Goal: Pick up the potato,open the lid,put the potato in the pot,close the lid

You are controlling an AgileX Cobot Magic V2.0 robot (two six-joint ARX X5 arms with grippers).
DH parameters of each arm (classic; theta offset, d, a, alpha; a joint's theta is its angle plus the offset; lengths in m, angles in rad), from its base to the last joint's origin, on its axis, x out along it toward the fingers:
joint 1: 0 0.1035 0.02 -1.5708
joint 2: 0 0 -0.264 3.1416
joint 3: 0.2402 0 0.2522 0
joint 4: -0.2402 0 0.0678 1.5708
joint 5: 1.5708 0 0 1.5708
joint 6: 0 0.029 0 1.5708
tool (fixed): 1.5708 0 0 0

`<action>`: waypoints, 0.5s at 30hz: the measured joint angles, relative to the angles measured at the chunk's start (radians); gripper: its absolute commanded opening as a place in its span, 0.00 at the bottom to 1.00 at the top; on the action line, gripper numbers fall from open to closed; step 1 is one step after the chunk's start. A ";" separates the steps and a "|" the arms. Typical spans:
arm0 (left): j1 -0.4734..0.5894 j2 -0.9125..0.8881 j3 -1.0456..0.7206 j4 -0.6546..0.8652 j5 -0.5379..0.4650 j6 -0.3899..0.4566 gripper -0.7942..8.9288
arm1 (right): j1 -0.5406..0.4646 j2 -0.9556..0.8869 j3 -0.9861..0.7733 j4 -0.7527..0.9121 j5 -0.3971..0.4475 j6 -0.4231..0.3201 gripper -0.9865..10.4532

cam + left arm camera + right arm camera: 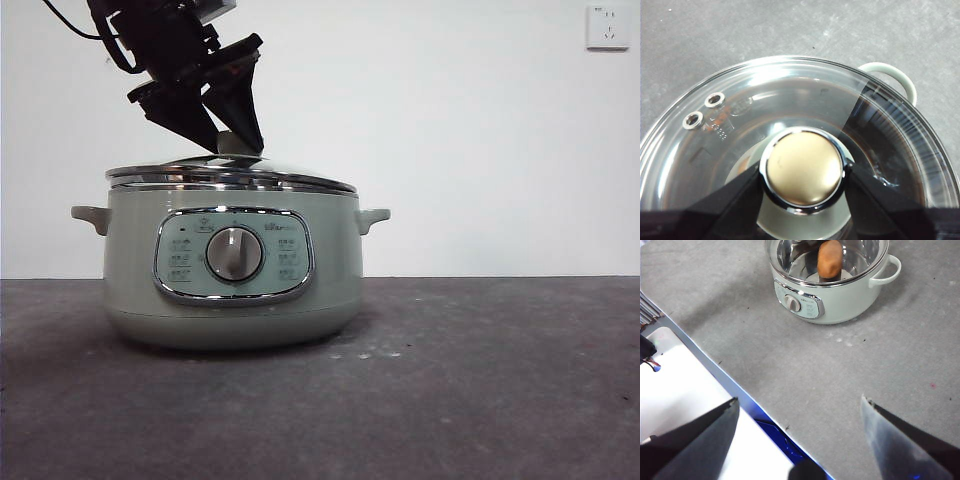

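The sage-green pot (235,300) stands on the dark table with its dial facing the front view. The glass lid (230,176) is held tilted at its rim, the left side raised. My left gripper (236,146) comes down from the upper left and is shut on the lid's round knob (804,169), one black jaw on each side of its chrome ring. The potato (830,259), orange-brown, lies inside the pot (840,300) and shows through the glass in the right wrist view. My right gripper (800,425) hangs open well away from the pot, nothing between its jaws.
One pot handle (895,75) sticks out past the lid's rim. A white panel with a blue edge (685,390) lies under the right gripper, beside the grey table. A wall socket (608,27) sits high at the back right.
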 measured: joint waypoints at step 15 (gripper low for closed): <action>0.000 0.032 0.015 -0.001 0.013 0.003 0.07 | 0.000 0.000 0.000 0.000 0.000 0.003 0.44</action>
